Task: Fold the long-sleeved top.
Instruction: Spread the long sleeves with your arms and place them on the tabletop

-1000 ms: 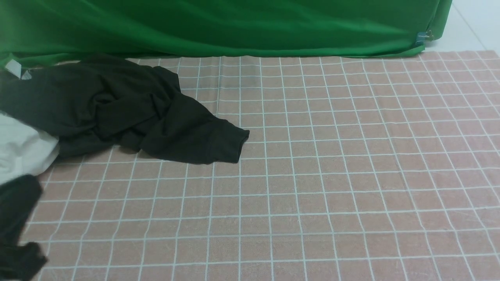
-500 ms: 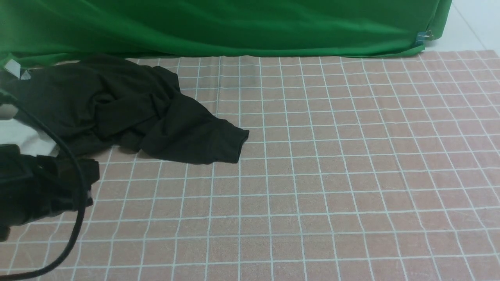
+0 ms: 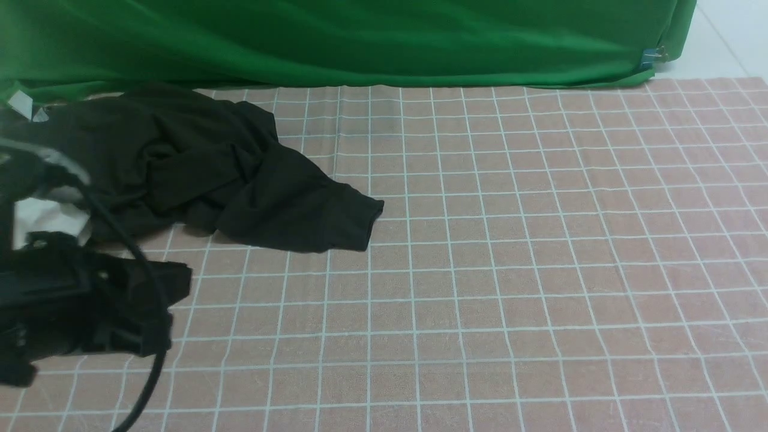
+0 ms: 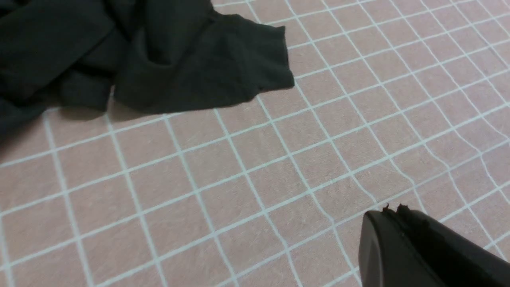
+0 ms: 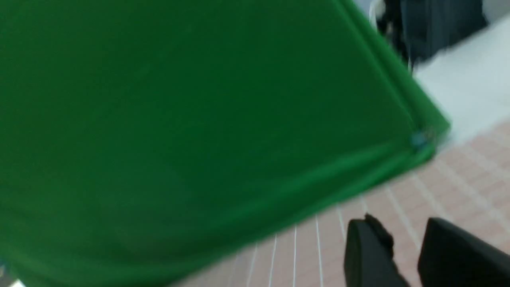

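The long-sleeved top (image 3: 180,162) is a crumpled black heap at the far left of the checked cloth, with one cuffed sleeve end (image 3: 354,219) stretched toward the middle. My left gripper (image 3: 180,282) hovers high at the near left, short of the heap and apart from it. The left wrist view shows the top (image 4: 159,52) ahead and the left gripper (image 4: 392,211) shut, with nothing held. My right gripper (image 5: 402,235) appears only in the blurred right wrist view, open and empty, facing the green backdrop.
A white garment (image 3: 42,219) lies partly under the top at the left edge, behind my left arm's cable (image 3: 150,372). A green backdrop (image 3: 360,42) hangs along the far side of the pink checked tablecloth (image 3: 480,270). A blue clip (image 3: 645,60) pins its right corner.
My left arm has come in from the left edge and moved rightward over the near-left cloth. The top has not moved.
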Controlling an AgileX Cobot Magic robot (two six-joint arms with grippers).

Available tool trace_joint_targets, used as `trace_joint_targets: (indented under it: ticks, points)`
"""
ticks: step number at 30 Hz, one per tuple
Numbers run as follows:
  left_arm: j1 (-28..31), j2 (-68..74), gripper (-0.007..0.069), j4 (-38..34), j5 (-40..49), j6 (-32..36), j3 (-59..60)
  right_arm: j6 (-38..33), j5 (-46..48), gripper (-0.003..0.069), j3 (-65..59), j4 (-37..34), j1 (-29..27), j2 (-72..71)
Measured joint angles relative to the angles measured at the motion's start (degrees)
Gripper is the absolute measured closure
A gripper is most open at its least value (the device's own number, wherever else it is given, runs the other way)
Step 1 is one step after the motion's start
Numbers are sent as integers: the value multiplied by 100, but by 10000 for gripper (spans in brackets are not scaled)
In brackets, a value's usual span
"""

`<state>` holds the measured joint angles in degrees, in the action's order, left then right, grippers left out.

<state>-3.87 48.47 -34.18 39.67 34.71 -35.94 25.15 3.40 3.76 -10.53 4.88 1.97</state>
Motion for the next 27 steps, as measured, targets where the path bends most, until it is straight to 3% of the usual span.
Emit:
trace_joint_targets:
  ticks: [3,5,8,12,17,22,27]
  points:
    - [-350,500,606,5,-159,123,-104,-697,1024,470,930,-7,493,728]
    - [-765,1159,606,156,-181,190,-398,-1607,2033,470,1946,-7,1049,1631]
    - [-1195,1748,606,449,-193,160,-790,-2130,2877,466,2713,-7,1460,2342]
    - [-2050,2782,606,1518,-140,-402,-1717,-2515,3534,452,3290,28,1902,3189]
    - [-2443,3930,597,2070,-141,-856,-2744,-2591,3751,440,3336,72,2030,3514]
    - [-2419,5142,484,2284,-138,-930,-3892,-2621,3888,437,3348,92,2036,3506]
    - [-2241,6277,251,2860,50,-1114,-4885,-2627,4137,430,3350,113,2036,3365]
